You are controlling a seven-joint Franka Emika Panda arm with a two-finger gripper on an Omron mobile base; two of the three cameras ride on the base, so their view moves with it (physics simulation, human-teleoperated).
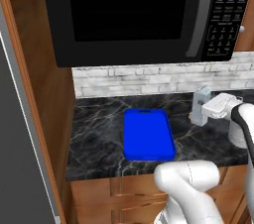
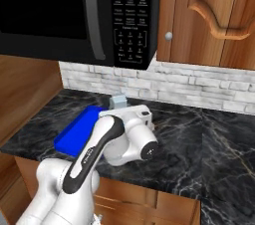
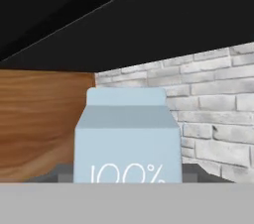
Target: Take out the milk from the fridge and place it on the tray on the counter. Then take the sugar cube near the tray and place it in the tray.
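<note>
Milk carton (image 3: 127, 136) rides clamped in the claw (image 1: 211, 109), right of the tray (image 1: 148, 134); placing remains, then sugar.

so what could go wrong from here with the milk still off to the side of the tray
1. The milk sits in the tool to the right of the blue tray, over bare counter. Releasing here would likely miss the tray.
2. The microwave hangs close above, so lifting much higher risks a bump.
3. The hand view hides the finger contact, so the grip can't be confirmed and the carton might slip.
</note>
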